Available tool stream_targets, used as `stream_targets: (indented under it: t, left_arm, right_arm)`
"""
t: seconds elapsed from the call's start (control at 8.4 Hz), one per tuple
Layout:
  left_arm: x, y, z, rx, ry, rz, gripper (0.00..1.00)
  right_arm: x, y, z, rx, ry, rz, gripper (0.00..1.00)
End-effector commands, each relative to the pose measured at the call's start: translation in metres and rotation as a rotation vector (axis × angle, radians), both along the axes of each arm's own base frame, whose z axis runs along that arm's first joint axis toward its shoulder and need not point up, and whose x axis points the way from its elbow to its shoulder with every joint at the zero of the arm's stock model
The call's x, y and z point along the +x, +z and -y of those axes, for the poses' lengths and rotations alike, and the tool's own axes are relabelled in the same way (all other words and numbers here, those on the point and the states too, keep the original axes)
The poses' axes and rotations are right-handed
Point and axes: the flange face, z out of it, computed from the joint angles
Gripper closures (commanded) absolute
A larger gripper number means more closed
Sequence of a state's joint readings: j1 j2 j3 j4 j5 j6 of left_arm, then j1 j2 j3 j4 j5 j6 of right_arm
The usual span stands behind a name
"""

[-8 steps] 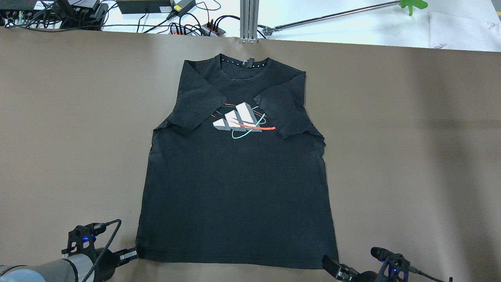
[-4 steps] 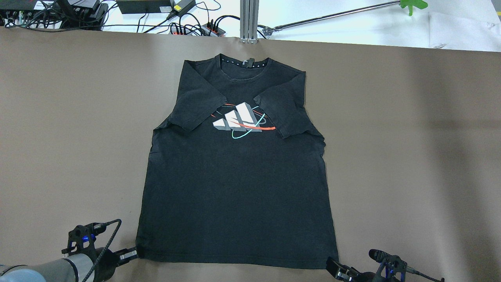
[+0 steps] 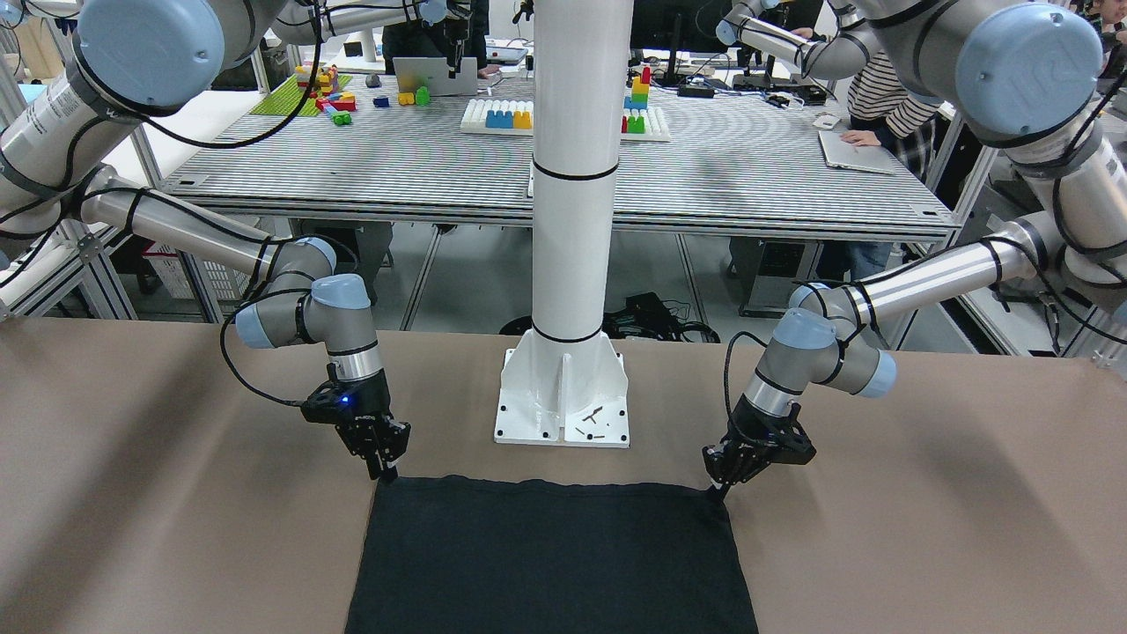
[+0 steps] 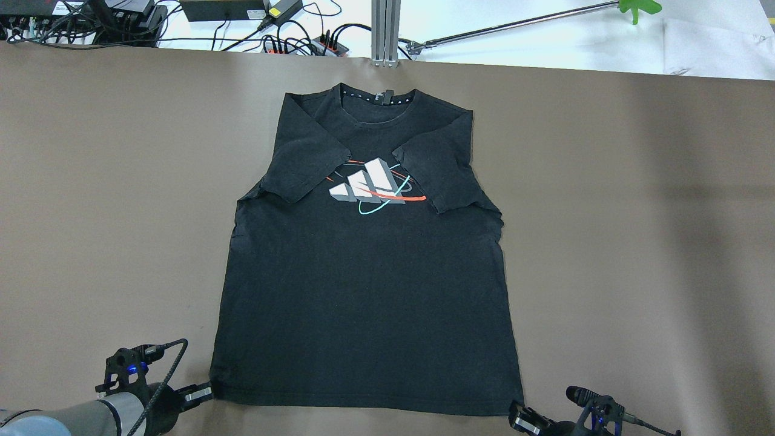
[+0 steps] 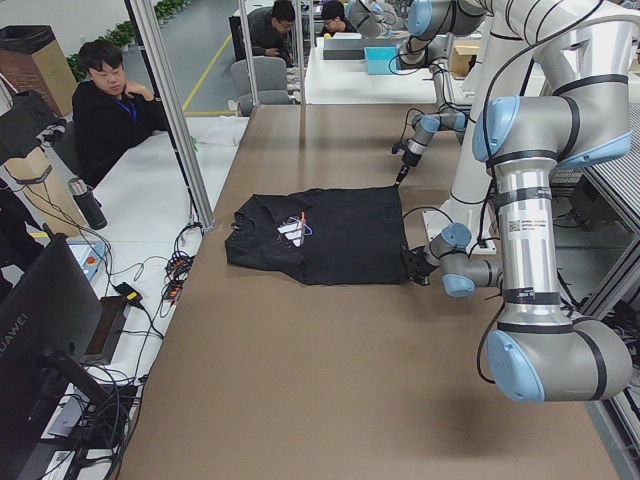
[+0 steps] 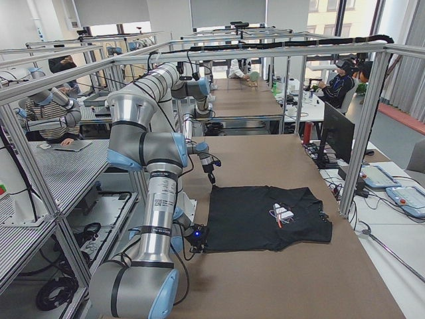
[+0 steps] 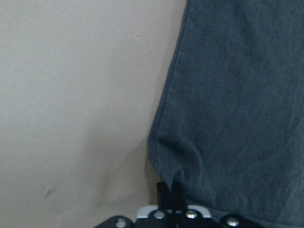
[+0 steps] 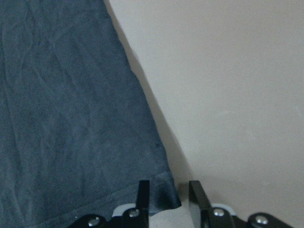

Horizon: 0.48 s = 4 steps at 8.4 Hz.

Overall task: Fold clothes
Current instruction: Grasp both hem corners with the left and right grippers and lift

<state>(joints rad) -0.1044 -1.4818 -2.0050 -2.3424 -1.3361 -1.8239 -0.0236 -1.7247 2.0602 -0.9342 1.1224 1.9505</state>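
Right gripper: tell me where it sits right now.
In the overhead view the right gripper sits at the bottom edge, right of centre, its open jaws straddling the right hem corner of the black T-shirt.

T-shirt [image 4: 363, 290]: black, washed toward charcoal; plain cloth.
Chest print [image 4: 370, 183]: three white bars with grey sides, an orange-red streak, a thin teal ring.
Desk [image 4: 636, 242]: plain brown cover.
Left claw [image 4: 206, 392], right claw [image 4: 517, 415]: black, silver-white at the finger bases.
Left arm [image 3: 924, 269], right arm [image 3: 176, 224]: silver tubes, pale blue caps.
Post [image 3: 577, 220]: white, black bands.
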Motion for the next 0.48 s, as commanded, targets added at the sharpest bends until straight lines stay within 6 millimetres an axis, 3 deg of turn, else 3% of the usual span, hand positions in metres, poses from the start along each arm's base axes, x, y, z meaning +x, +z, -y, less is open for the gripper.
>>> stream_targets:
  t: [0.0, 0.12, 0.36]
  left_arm:
    - [-0.0006, -0.0007, 0.0006, 0.000, -0.001, -0.001, 1.00]
    - [-0.0008, -0.0014, 0.0006, 0.000, -0.001, -0.003, 1.00]
    - [-0.0034, -0.0060, 0.0023, 0.001, -0.005, -0.012, 1.00]
  right_arm:
    - [-0.0053, -0.0010, 0.0004, 0.002, 0.002, 0.003, 0.76]
    - [-0.0057, -0.0016, 0.0004, 0.002, 0.002, 0.005, 0.94]
    - [-0.0037, -0.0049, 0.0043, 0.008, 0.006, 0.006, 1.00]
